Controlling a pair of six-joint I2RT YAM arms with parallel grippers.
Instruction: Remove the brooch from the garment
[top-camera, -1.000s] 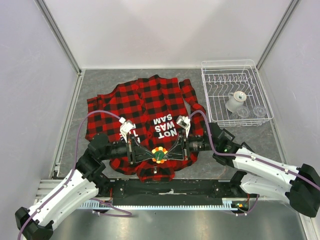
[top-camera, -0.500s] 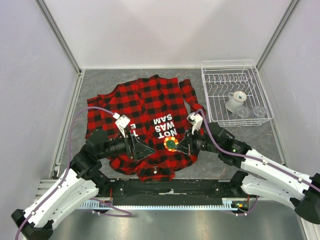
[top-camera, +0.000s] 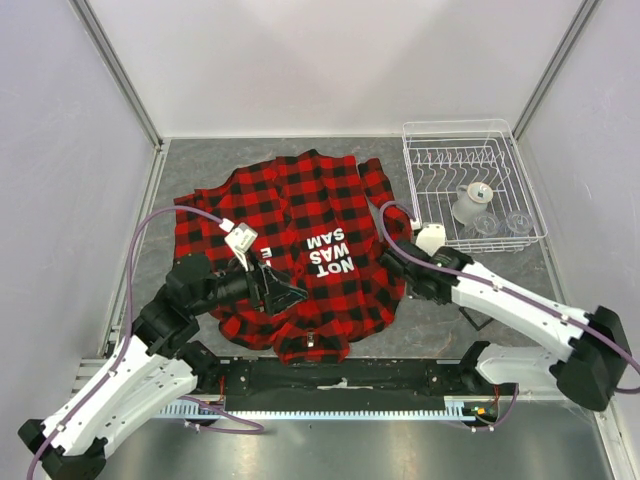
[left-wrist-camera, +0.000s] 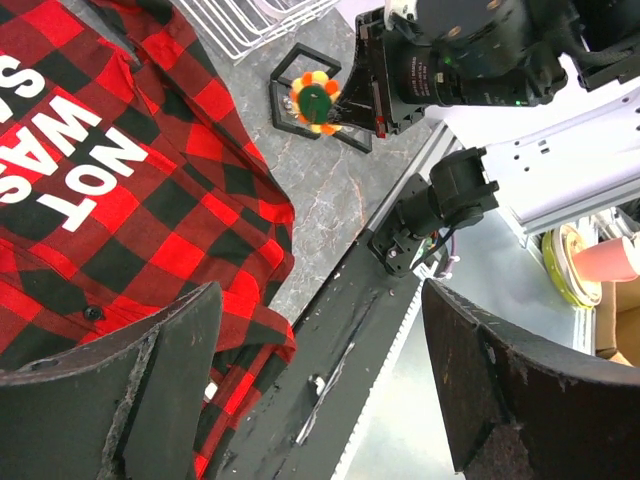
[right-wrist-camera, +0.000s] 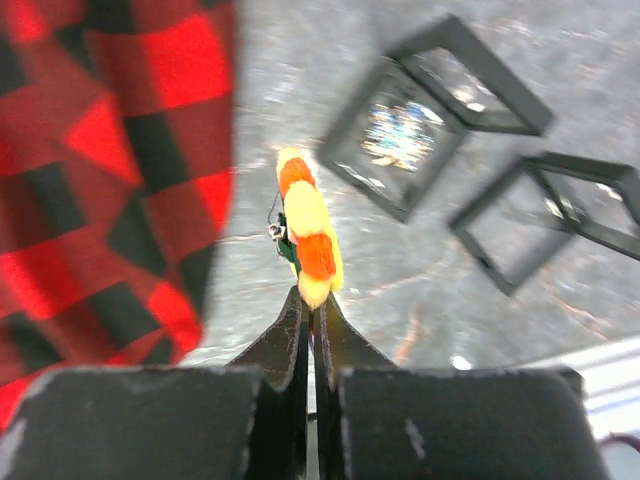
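I'm pinching the brooch (right-wrist-camera: 308, 240) edge-on in my right gripper (right-wrist-camera: 310, 300) over the tabletop (right-wrist-camera: 430, 290) beside the flannel shirt (top-camera: 300, 195), so it's off the cloth; left gripper (left-wrist-camera: 320, 375) hanging wide open over the upper part of the shirt.

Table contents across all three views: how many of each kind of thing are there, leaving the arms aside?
Plaid shirt: 1
Flower brooch: 1
Black square frames: 2
Wire dish rack: 1
White jug in the rack: 1
Clear glasses in the rack: 2
Total: 8
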